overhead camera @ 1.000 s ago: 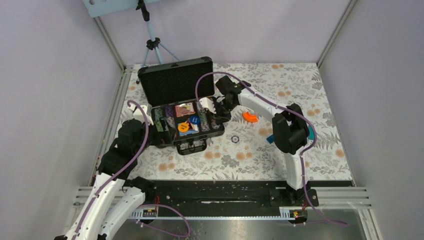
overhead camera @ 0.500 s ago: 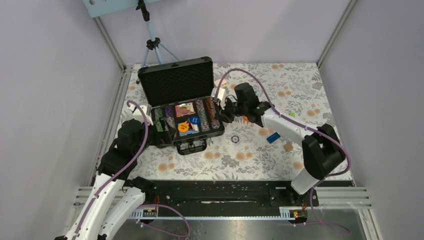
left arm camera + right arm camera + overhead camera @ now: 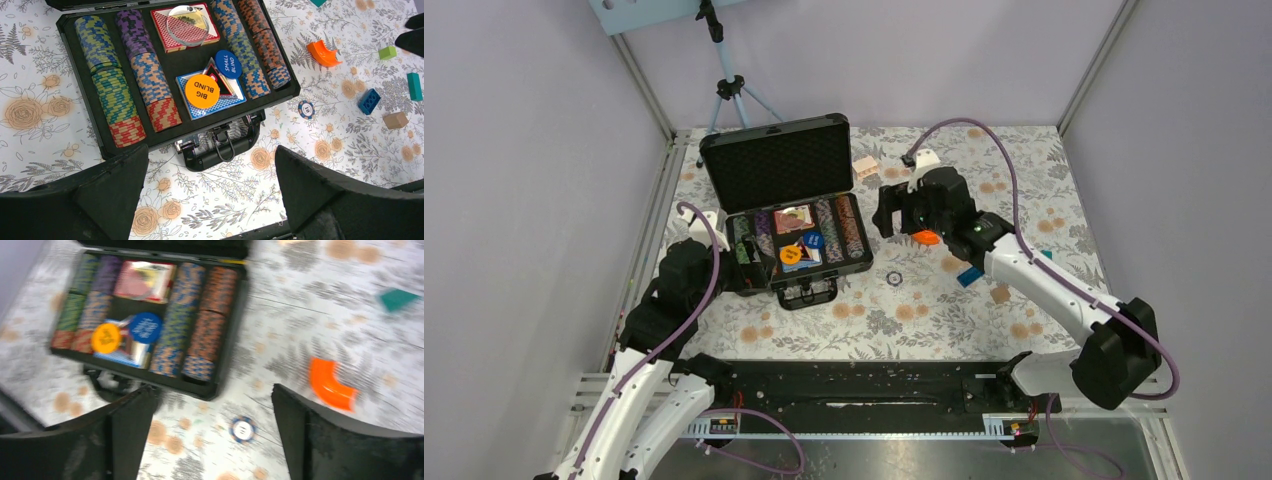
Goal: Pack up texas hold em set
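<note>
Briefcase lies open on the flowered table, toward its left half. The lid stands upright at the far side, showing black foam. The handle faces the arm bases.

Inside the briefcase:
- Four rows of striped poker chips run front to back, two at the left and two at the right.
- Red-backed card deck sits at the back of the middle bay with a clear round disc resting on it.
- Blue-backed deck lies in front of the red one, carrying an orange BIG BLIND disc.
- Blue SMALL BLIND disc lies near the orange disc at the blue deck's far edge.

One loose chip lies flat on the table just off the briefcase's near right corner, apart from it.

Left gripper hovers over the briefcase's near left corner, fingers spread wide, nothing between them. Right gripper hangs to the right of the briefcase, between it and the orange curved block. Its fingers are also spread wide and empty; its wrist view is blurred.

Right of the briefcase, past the orange block, lie:
- a green cube
- a teal block
- a blue brick
- a tan block

A tripod stands behind the briefcase, beyond the table's far edge.
</note>
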Robot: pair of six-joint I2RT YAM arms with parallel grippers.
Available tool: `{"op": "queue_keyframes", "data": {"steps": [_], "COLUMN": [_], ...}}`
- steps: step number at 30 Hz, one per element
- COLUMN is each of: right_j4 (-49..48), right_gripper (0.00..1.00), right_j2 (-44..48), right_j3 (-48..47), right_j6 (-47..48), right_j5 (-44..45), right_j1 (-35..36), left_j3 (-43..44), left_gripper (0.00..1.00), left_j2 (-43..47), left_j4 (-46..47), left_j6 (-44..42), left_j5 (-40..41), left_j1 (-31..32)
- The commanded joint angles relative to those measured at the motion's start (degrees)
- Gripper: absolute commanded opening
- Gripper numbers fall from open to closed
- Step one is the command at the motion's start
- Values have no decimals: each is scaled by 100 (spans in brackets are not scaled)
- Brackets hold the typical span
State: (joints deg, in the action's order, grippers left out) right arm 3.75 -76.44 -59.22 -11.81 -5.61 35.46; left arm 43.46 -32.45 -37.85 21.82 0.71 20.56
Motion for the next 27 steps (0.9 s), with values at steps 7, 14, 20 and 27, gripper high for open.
{"op": "queue_keyframes", "data": {"steps": [7,14,20,27], "right_j4": [2645,3033,3263,3211], "right_gripper": [100,100,95,83], "right_j2": [-234,-877,-1636,-2104], "right_j3": [-741,-885,-1074,-1060], "right_j6": [-420,-1426,-1861,-2206], "right_j5": [1543,1284,1602,1735], "right_j1": [-40,-23,261,482], "left_j3": [13,13,9,5], "left_gripper": [96,96,96,96], "left_j2": [43,9,19,10], "left_j4": [199,207,216,218], "left_j6": [-55,-64,-71,-73], "left_j5": [178,162,157,146], "left_j1": [-26,-26,-25,-26]}}
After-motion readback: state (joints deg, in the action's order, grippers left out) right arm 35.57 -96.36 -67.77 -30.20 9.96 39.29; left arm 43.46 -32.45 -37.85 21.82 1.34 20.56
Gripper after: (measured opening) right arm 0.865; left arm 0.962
